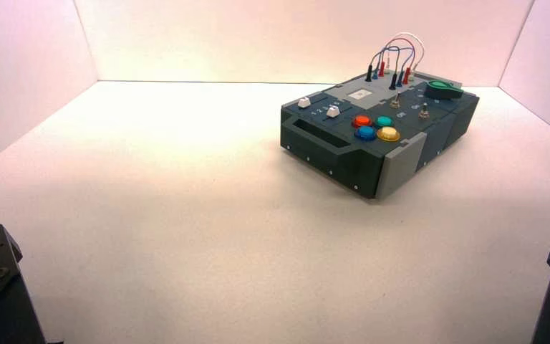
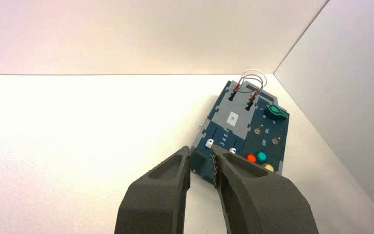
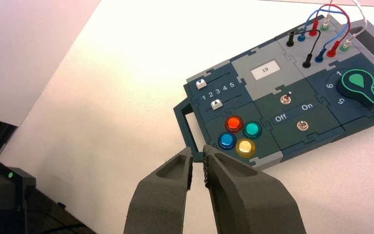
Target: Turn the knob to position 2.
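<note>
Idling L gripper (image 2: 200,149): hanging nearly shut, front L
R gripper (image 3: 199,149): hanging nearly shut, front R
Green knob (image 3: 357,84): pointing btwn 3 & 5

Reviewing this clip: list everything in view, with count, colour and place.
box: one, dark with grey parts, right side of table
knob: one, green, box's far right
push buttons: four, red, teal-green, blue, yellow, near edge
sliders: two, white caps, left end
toggle switches: two, silver, between buttons and knob
wires: four, black, blue, red, white, far end
label: one, white, grey section
table: one, pale, under box
walls: three, pale, back and both sides
left pincer: one, dark, idle, near left
right pincer: one, dark, idle, near right
</note>
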Tool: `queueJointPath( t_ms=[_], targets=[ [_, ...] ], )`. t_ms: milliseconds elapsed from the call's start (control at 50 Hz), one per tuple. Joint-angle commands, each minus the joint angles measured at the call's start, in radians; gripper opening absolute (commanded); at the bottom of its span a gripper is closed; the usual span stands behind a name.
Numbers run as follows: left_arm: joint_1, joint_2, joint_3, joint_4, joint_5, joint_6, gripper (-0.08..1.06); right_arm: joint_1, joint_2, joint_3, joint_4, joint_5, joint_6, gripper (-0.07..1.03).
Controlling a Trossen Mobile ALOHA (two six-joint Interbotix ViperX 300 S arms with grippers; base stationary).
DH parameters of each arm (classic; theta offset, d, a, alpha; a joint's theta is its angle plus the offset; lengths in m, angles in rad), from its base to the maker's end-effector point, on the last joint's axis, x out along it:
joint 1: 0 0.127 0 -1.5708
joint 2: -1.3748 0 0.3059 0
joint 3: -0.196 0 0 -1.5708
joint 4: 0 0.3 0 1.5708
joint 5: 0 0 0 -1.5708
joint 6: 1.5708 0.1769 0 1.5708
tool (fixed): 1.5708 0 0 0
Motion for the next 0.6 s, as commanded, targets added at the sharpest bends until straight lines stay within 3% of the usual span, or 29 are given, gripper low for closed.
queueJointPath(
  t_ms=[20, 320, 500, 600],
  targets=[
    [0.005, 0.006, -0.021, -0.002, -0.003, 0.003, 0.26, 0.0, 0.003, -0.031, 0.005, -0.005, 0.003, 0.14],
    [-0.008, 0.029, -0.023, -0.002, -0.003, 0.005, 0.26, 0.0, 0.005, -0.032, 0.003, -0.005, 0.002, 0.14],
    [-0.067, 0.11, -0.04, -0.002, -0.003, 0.035, 0.25, 0.0, 0.012, -0.034, 0.003, -0.006, 0.003, 0.14],
    [-0.129, 0.215, -0.08, -0.002, -0.003, 0.051, 0.17, 0.0, 0.02, -0.035, 0.003, -0.012, 0.002, 0.14]
  ],
)
